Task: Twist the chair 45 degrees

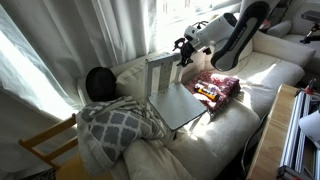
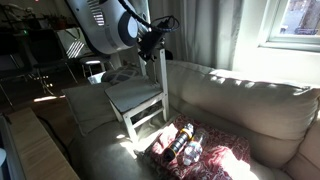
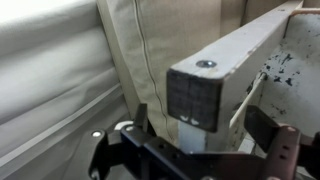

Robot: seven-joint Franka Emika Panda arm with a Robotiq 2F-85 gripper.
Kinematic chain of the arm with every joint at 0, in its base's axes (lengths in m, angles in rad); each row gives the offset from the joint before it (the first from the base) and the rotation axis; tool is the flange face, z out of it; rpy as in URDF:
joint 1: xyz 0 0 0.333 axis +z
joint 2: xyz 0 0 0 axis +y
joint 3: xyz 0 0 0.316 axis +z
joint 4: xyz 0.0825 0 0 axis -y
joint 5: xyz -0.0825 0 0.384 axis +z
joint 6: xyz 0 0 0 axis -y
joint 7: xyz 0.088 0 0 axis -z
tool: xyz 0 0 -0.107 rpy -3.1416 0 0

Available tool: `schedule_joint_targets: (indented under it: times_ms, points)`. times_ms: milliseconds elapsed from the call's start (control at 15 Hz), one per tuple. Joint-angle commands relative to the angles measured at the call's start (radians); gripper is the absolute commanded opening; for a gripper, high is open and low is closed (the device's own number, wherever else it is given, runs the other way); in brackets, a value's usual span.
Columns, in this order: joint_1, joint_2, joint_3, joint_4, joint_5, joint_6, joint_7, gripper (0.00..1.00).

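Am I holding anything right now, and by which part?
No. The gripper straddles the chair at a top corner post of its back, but its fingers are open and do not press on it.

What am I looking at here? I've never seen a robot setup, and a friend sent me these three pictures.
It is one moment seen by three cameras. Two stand in the room and show a robot arm reaching over a sofa. The third sits on the arm's wrist and looks past its gripper, a two-fingered claw. On the sofa stands a small grey-white chair. Beside it lie a reddish cloth with what look like bottles on it, and a patterned blanket. The gripper's fingers sit on either side of a top corner of the chair's back. They are not squeezing it.
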Motion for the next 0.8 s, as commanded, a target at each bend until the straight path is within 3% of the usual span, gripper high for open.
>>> schedule_joint_targets:
  times_ms: [0,333,533,600,733]
  points:
    - [0.004,0.040,0.013,0.007,0.078,0.035,-0.078,0.68]
    - [0.006,0.023,0.015,0.012,0.116,0.035,-0.139,0.28]
    - [0.021,-0.006,0.010,0.000,0.123,-0.025,-0.181,0.07]
    - [0.025,-0.020,0.007,-0.004,0.123,-0.054,-0.194,0.01]
    - [0.040,-0.054,-0.007,-0.007,0.136,-0.129,-0.218,0.00]
